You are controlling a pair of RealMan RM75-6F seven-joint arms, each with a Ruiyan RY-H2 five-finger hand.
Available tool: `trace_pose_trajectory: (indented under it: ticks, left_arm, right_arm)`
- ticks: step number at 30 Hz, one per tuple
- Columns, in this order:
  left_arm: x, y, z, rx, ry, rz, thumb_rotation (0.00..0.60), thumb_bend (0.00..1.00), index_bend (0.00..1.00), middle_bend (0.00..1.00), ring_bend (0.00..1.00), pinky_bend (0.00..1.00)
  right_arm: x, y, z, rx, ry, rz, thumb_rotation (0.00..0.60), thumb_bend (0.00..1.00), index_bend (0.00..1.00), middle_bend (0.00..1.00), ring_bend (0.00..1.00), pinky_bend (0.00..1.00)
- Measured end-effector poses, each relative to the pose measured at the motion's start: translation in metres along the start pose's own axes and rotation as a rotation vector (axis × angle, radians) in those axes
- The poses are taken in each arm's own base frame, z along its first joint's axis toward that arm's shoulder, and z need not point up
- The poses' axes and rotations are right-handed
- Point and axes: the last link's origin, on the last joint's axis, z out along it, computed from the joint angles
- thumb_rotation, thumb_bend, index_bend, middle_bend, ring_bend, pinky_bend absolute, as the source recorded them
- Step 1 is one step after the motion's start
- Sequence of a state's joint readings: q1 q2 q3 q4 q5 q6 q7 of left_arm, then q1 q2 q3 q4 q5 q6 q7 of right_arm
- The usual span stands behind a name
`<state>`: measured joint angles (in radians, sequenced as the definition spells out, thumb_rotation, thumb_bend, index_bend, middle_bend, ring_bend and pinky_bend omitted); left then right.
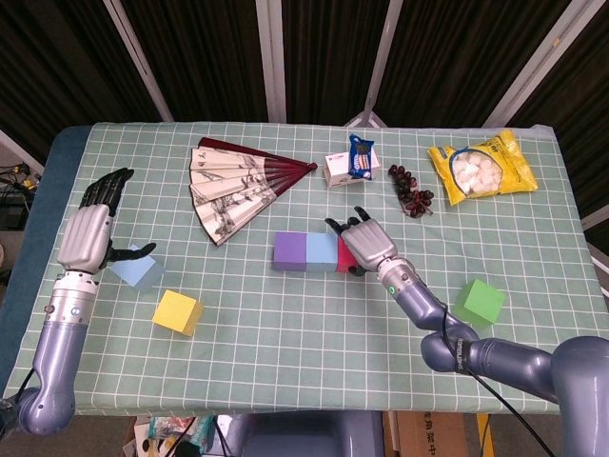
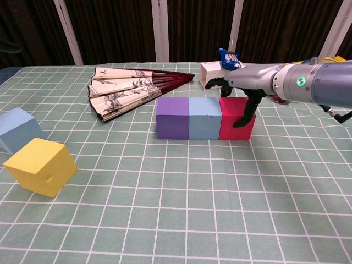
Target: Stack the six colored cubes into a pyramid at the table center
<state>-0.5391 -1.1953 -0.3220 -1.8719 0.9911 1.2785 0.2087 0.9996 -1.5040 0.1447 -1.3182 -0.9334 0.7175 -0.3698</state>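
Note:
Three cubes stand touching in a row at the table's middle: purple (image 1: pixel 289 251) (image 2: pixel 172 117), light blue (image 1: pixel 321 251) (image 2: pixel 204 117) and red (image 1: pixel 343 259) (image 2: pixel 234 118). My right hand (image 1: pixel 364 244) (image 2: pixel 245 91) straddles the red cube, thumb at its front face and fingers behind it. At the left, my left hand (image 1: pixel 92 228) hangs open next to a second pale blue cube (image 1: pixel 136 269) (image 2: pixel 16 129), its thumb close to it. A yellow cube (image 1: pixel 178 311) (image 2: pixel 40 166) lies in front of that one. The green cube (image 1: pixel 479 302) sits at the right, near my right forearm.
A spread paper fan (image 1: pixel 233 186) (image 2: pixel 126 88) lies behind the row on the left. A small white box (image 2: pixel 220 69) with a blue packet (image 1: pixel 350 164), dark grapes (image 1: pixel 411 190) and a yellow snack bag (image 1: pixel 481 167) sit at the back right.

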Motion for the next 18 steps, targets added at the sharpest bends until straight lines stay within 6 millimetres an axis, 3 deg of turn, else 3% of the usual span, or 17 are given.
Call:
trace_pose_trajectory:
  ticks: [18]
  left_arm:
    - [-0.0003,-0.0007,0.0004,0.002,-0.002,0.001,0.6,0.12,0.0,0.04,0.03,0.0]
  right_arm:
    - [-0.0027,-0.0031,0.0019,0.004,0.005,0.01,0.6,0.27,0.0,0.38,0.21,0.0]
